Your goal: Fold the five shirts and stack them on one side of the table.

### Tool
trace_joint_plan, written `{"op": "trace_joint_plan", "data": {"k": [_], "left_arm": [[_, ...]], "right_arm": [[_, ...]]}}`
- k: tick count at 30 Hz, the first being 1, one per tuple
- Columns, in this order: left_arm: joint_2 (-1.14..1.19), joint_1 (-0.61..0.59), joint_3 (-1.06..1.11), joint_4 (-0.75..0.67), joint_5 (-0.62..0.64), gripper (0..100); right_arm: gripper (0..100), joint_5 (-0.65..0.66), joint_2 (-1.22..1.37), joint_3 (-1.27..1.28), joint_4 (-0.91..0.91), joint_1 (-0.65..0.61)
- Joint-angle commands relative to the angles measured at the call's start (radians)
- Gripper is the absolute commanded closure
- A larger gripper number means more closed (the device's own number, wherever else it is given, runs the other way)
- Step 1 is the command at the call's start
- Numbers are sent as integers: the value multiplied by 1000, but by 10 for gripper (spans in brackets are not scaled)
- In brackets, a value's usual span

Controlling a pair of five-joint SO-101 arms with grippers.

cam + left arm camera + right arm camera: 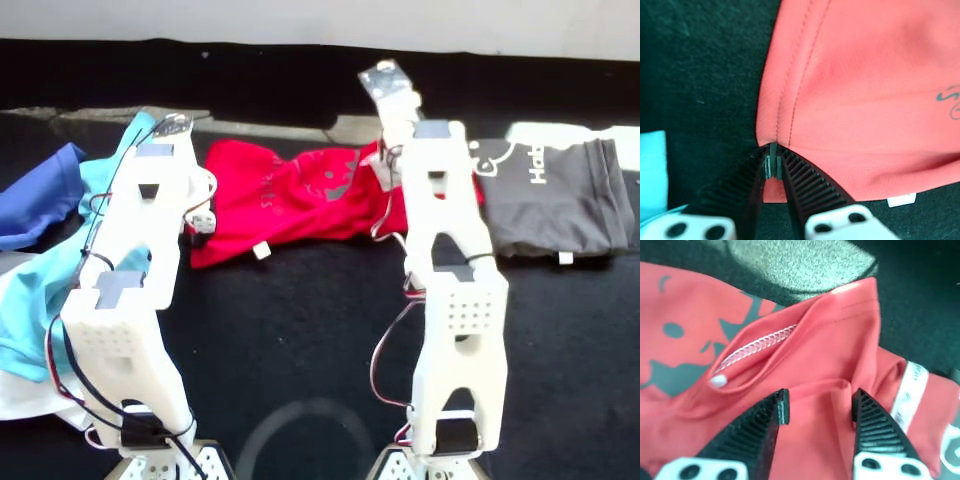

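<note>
Red shirt (290, 200): lies crumpled and unfolded across the far middle of the black table (300, 330), stretched between the two arms, printed side up, with a small white tag at its near edge.

Left gripper (773, 161): ribbed black fingers pressed together at the tips, pinching the stitched hem at the shirt's left end; red fabric shows between and beneath the fingers. A strip of turquoise cloth sits at the edge of the left wrist view.

Right gripper (820, 407): jaws spread apart and holding nothing, poised over a bunched fold at the shirt's right end. Red fabric lies under both fingers (765, 425); whether the tips touch it cannot be told. A turned-out seam with white stitching lies just beyond them.

Grey shirt (555, 195): folded into a compact rectangle, flat at the far right of the table, just beside the red shirt's right end.

Blue shirt (40, 190), turquoise shirt (30, 300) and white shirt (25, 405): heaped loosely together at the left edge, overlapping, partly hidden by the left arm (130, 290).
</note>
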Motion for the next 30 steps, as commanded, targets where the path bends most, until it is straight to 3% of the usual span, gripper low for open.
{"op": "trace_joint_plan", "data": {"k": [1, 8, 14, 18, 30], "left_arm": [[7, -24, -8, 5, -5, 990], [7, -21, -10, 0, -5, 990], [7, -21, -10, -2, -5, 990], [7, -22, -8, -2, -5, 990], [7, -22, -8, -2, -5, 990]], "right_arm": [[793, 8, 25, -91, -56, 2], [793, 0, 15, -331, 265, 16], [790, -213, 7, -568, 510, -4], [789, -287, 10, -555, 659, -61], [789, -316, 10, -358, 575, -87]]}}
